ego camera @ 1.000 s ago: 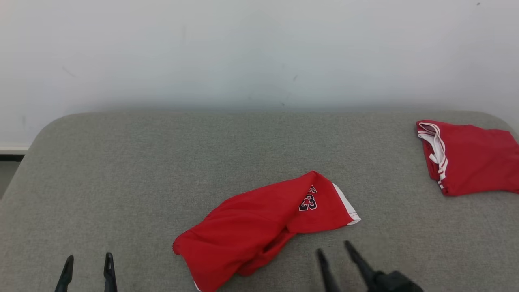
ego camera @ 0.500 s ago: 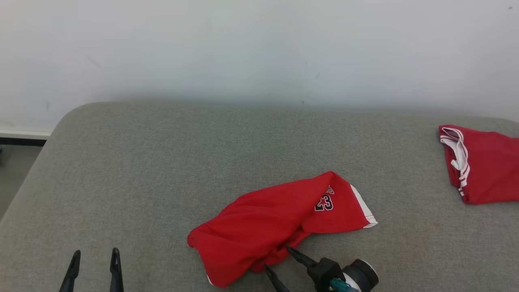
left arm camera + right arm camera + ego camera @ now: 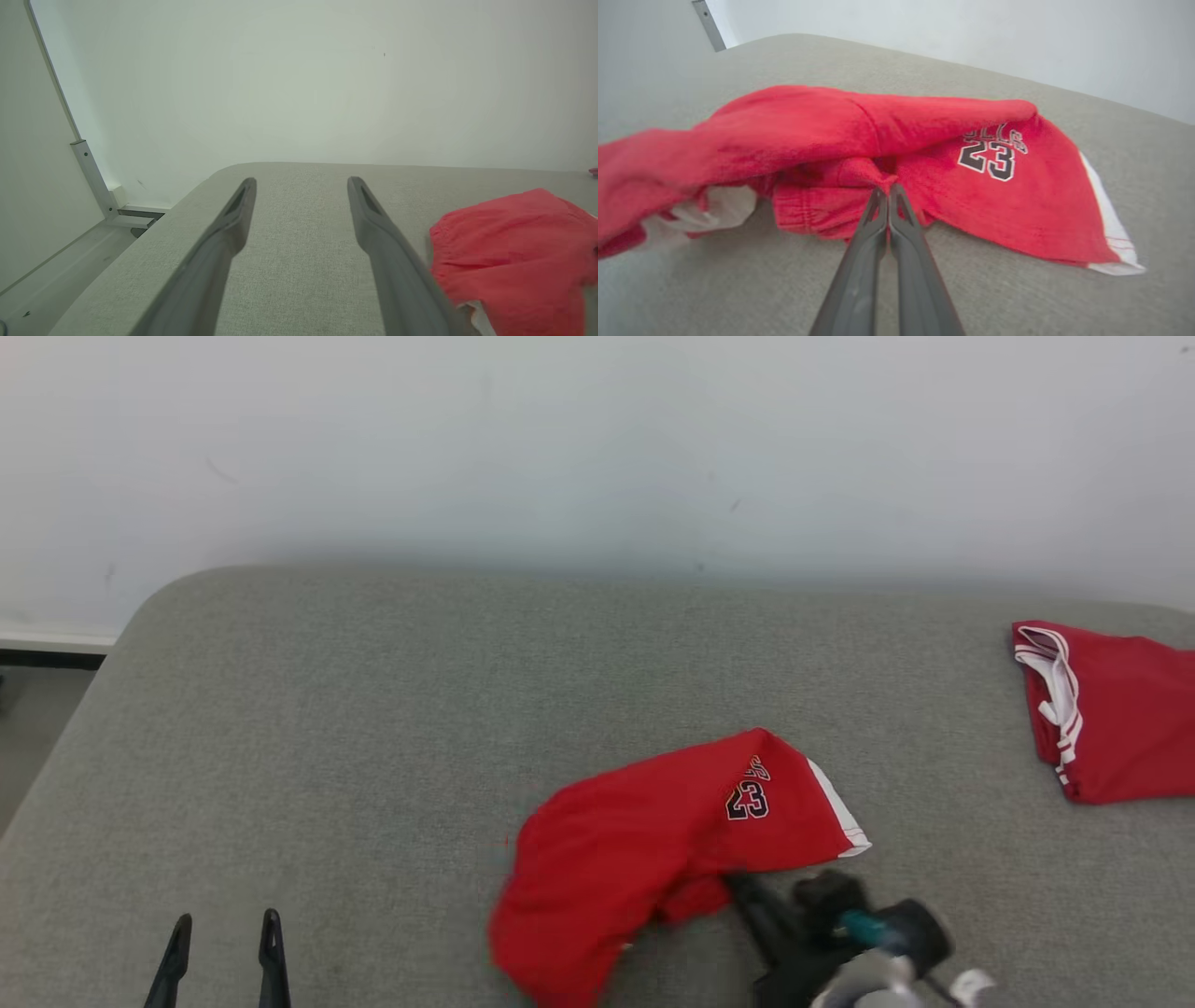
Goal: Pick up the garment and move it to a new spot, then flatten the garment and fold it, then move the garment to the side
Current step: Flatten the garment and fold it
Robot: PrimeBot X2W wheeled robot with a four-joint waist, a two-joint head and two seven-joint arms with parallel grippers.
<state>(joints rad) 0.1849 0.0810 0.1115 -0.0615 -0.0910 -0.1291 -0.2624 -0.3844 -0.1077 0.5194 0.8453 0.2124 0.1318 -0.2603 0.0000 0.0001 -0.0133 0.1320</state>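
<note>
Fingers of the right gripper (image 3: 739, 887) are pressed tight together. They pinch a little fold of the soft red shorts with a white edge and a dark number 23 (image 3: 653, 821). The right wrist view shows it best: the two dark tips of the right gripper (image 3: 888, 189) meet on a bump of cloth at the near edge of the red shorts (image 3: 924, 140).

The red shorts lie on the grey padded top (image 3: 373, 709), close to its front edge and a bit right of its middle. Their long way runs from the front-left of the grey padded top to its back-right, with the 23 at the back-right end. The right gripper reaches in from the front edge, so the cloth lies straight ahead of it.

The left gripper (image 3: 227, 922) is also at the front edge but well off to the left. Its two fingers are wide apart with nothing between them. The right arm is the nearer one, so I think the lift is its job.

Another red garment with white trim (image 3: 1111, 709) lies at the right edge of the grey padded top, well apart.

Half a second ago the right fingers stood apart at that same near edge. Now they are closed, and the left end of the red shorts has bunched in towards the pinch. The left gripper looks the same.
</note>
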